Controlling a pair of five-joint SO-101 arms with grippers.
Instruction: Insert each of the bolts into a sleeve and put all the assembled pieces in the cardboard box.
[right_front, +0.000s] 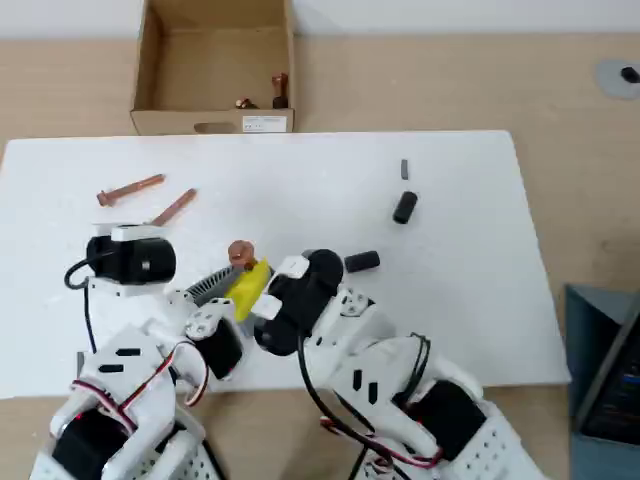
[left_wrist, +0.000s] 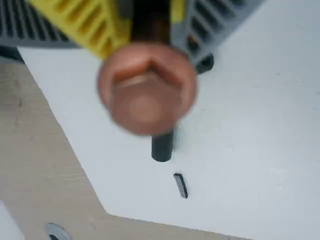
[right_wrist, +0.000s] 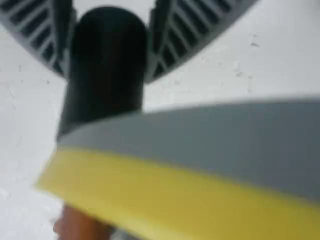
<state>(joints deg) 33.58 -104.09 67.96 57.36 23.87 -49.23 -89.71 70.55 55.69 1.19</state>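
Note:
My left gripper (left_wrist: 150, 22) is shut on a copper bolt (left_wrist: 146, 90), whose head faces the left wrist camera; in the high view that bolt (right_front: 240, 252) sticks out of the yellow and grey fingers (right_front: 245, 282) near the mat's middle front. My right gripper (right_wrist: 107, 40) is shut on a black sleeve (right_wrist: 105, 75), right against the left gripper's yellow-edged finger (right_wrist: 200, 160). Two loose bolts (right_front: 130, 188) (right_front: 175, 206) lie at the mat's left. Two loose sleeves (right_front: 404, 207) (right_front: 361, 262) lie to the right. The cardboard box (right_front: 148, 70) at the back holds assembled pieces (right_front: 278, 90).
A small dark piece (right_front: 404, 170) lies on the white mat (right_front: 480, 300) behind the far sleeve. Both arms crowd the mat's front edge. A dark device (right_front: 605, 370) sits off the mat at the right, and a round fitting (right_front: 620, 75) is in the tabletop at the back right.

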